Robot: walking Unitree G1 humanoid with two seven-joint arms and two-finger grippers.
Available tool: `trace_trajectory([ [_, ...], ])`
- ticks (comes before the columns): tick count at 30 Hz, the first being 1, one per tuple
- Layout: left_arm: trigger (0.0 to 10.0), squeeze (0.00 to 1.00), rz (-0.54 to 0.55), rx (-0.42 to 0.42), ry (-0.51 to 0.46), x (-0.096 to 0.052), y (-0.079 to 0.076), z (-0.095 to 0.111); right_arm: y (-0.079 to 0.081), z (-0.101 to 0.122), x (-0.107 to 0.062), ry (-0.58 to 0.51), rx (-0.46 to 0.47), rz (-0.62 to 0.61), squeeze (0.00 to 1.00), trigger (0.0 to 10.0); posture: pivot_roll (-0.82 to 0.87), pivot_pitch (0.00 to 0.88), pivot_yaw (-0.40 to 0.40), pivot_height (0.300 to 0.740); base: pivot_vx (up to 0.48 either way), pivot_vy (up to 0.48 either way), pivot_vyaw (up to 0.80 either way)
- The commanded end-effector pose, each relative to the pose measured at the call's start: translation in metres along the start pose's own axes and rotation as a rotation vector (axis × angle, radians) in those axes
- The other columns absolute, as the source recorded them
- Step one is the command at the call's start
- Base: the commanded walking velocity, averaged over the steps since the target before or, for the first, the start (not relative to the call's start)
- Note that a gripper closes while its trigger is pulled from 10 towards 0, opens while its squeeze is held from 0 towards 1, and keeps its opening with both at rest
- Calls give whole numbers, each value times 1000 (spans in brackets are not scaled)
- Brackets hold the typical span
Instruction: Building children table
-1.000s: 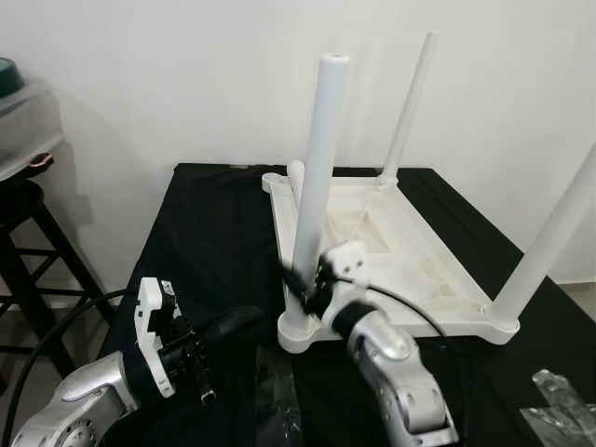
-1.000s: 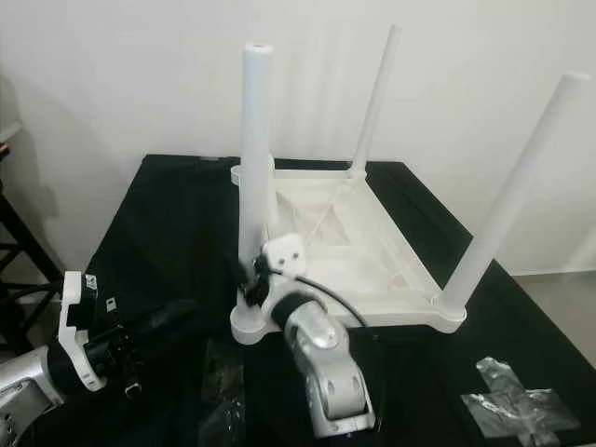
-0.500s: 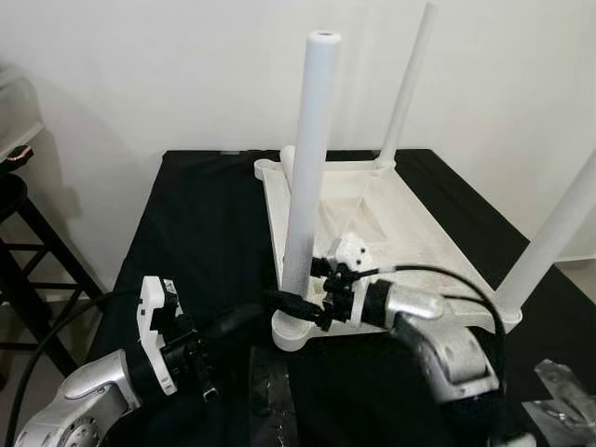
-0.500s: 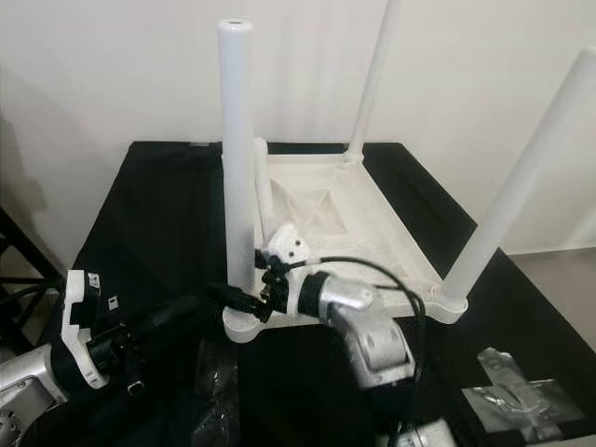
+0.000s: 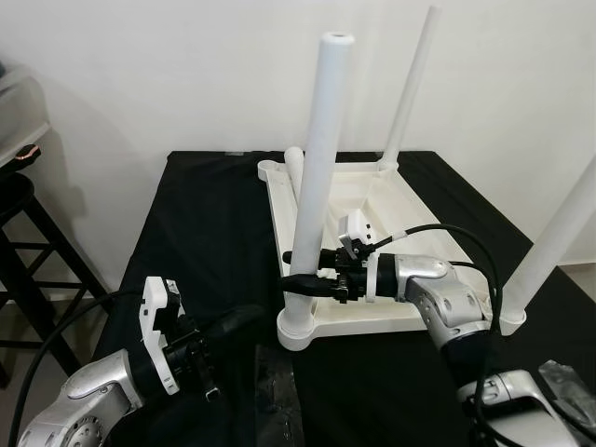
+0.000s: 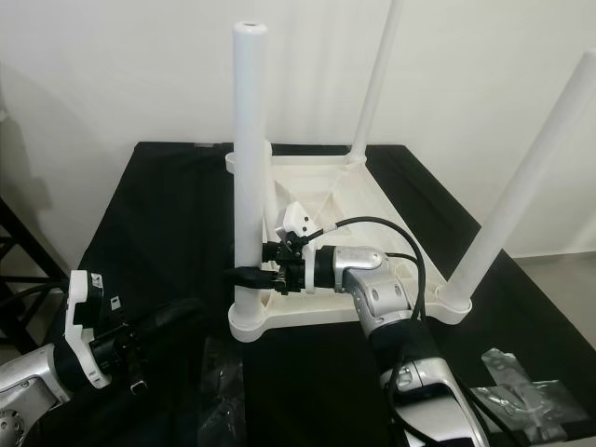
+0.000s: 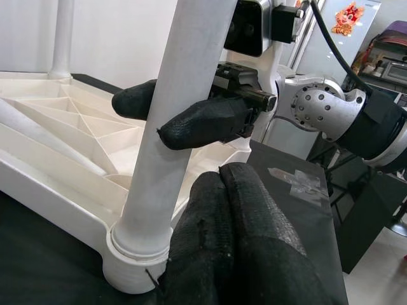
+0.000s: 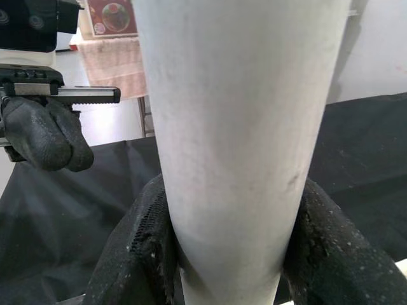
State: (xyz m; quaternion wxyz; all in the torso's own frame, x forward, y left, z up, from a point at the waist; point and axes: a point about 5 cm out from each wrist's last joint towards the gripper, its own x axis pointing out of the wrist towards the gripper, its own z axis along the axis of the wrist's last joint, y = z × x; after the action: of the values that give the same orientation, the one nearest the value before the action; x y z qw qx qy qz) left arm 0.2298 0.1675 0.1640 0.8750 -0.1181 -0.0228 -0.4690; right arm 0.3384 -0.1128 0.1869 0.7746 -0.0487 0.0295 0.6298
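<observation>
On the black-draped work surface (image 5: 200,233) we saw the white children's table top (image 5: 391,237) lying upside down, with its legs pointing up. At its near-left corner stood the near-left leg (image 5: 318,177), seated upright in its round socket (image 5: 296,328). Our right gripper (image 5: 300,281) reached in from the right and held that leg low down, one black finger on each side of the tube, pressed against it. Our left gripper (image 7: 232,210) rested near the socket, to its left and a little nearer to us, its two fingers closed together on nothing. The far-right leg (image 5: 408,88) rose by the wall, and the near-right leg (image 5: 557,237) stood at the right edge. A dark stool (image 5: 28,209) stood on the far left, beside the surface.
</observation>
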Motion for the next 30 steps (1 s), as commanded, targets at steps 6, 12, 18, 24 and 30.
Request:
trace_trajectory([
  [6, 10000, 0, -4, -8, -6, 1, -2, -1, 7, -6, 1, -21, -9, -102, 0, 0, 98, 0, -80, 740, 0, 0, 0],
  [12, 10000, 0, -3, -6, -7, -1, -1, 1, 30, -53, 29, 15, 281, -835, 0, 0, 68, 0, -73, 740, 0, 0, 0],
  [18, 10000, 0, -9, -10, -3, -1, 0, 1, 44, -56, 43, 3, 261, -808, 0, 0, 72, 0, -64, 740, 0, 0, 0],
  [24, 10000, 0, -9, -9, -4, 0, 0, 1, 43, -50, 42, 48, 233, -841, 0, 7176, 72, 0, -70, 740, 0, 0, 0],
  [30, 10000, 0, 1, -2, -8, 0, 0, 1, 53, -28, 52, -54, 229, -567, 1000, 10000, 79, 0, -72, 740, 0, 0, 0],
])
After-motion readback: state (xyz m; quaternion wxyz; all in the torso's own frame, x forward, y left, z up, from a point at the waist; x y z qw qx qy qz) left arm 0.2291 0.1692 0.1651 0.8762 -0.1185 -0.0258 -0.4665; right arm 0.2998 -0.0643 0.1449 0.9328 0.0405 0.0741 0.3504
